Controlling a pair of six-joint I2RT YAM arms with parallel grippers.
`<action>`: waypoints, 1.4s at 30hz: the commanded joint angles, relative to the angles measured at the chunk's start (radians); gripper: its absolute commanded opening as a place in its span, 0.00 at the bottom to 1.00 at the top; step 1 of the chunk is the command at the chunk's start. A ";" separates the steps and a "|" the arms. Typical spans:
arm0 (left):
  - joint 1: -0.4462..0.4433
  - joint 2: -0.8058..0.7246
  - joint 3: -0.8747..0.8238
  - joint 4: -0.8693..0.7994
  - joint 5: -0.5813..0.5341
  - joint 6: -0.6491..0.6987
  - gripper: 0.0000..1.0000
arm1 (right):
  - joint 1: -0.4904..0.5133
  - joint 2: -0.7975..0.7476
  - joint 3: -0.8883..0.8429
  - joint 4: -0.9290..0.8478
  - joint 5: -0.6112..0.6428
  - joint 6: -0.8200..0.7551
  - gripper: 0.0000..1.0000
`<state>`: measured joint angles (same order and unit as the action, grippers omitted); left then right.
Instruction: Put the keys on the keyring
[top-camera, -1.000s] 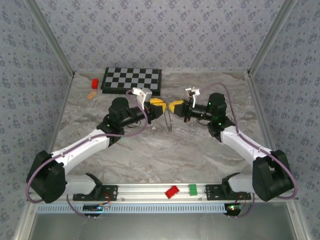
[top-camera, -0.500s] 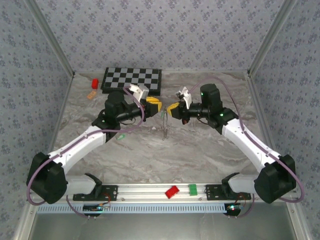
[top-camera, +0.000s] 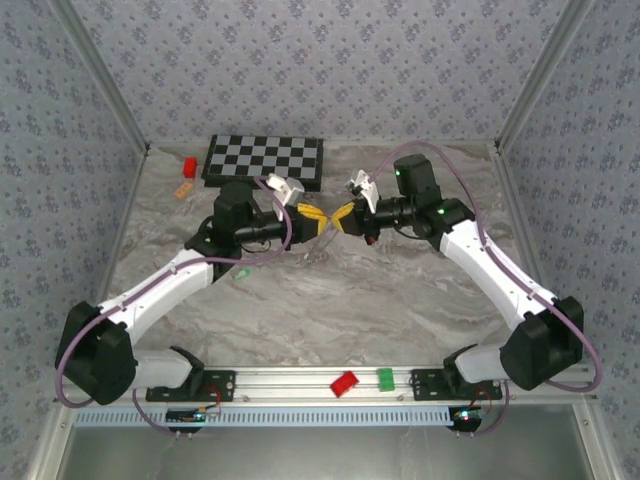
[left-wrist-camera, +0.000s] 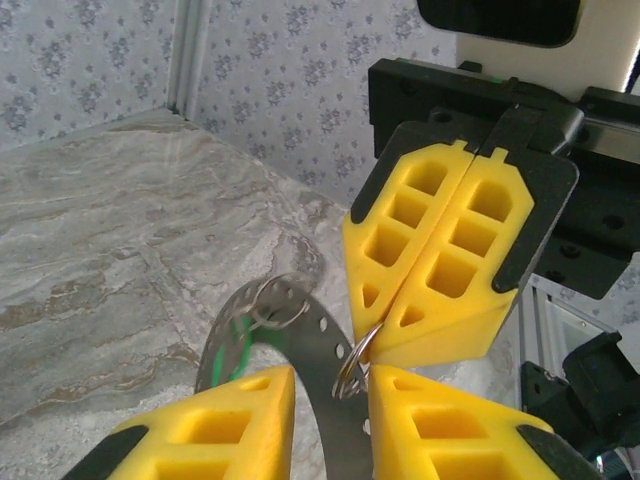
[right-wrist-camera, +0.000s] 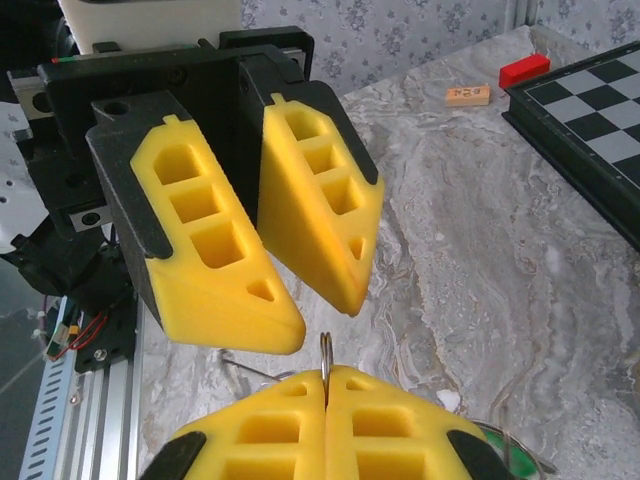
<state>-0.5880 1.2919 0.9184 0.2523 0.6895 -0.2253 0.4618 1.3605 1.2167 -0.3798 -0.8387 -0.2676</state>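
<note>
Above the counter's (left-wrist-camera: 100, 230) middle, toward its far edge, my right gripper (right-wrist-camera: 325, 385) is clamping a thin loop (left-wrist-camera: 350, 368). My left gripper (left-wrist-camera: 330, 385) is straddling the keyring (left-wrist-camera: 300, 330), part open, grip unclear, a key (left-wrist-camera: 238, 338) dangling behind. Tugging off-line could be slipping the loop free.

Top camera: high, from behind, looking down. Wrist cameras: close, facing each other, showing left gripper (right-wrist-camera: 318, 318) and right gripper (left-wrist-camera: 395, 325).
</note>
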 joint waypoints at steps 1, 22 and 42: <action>0.007 0.015 0.045 0.000 0.068 0.017 0.24 | 0.011 0.004 0.032 -0.016 -0.036 -0.021 0.00; 0.007 0.032 0.017 0.136 0.072 -0.075 0.00 | -0.037 -0.060 -0.095 0.202 -0.039 0.145 0.22; -0.092 0.053 -0.100 0.624 -0.240 -0.332 0.00 | -0.148 -0.116 -0.460 1.075 -0.055 0.730 0.18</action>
<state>-0.6754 1.3323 0.8249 0.7166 0.5121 -0.4889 0.3099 1.2343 0.7738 0.5186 -0.8673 0.3462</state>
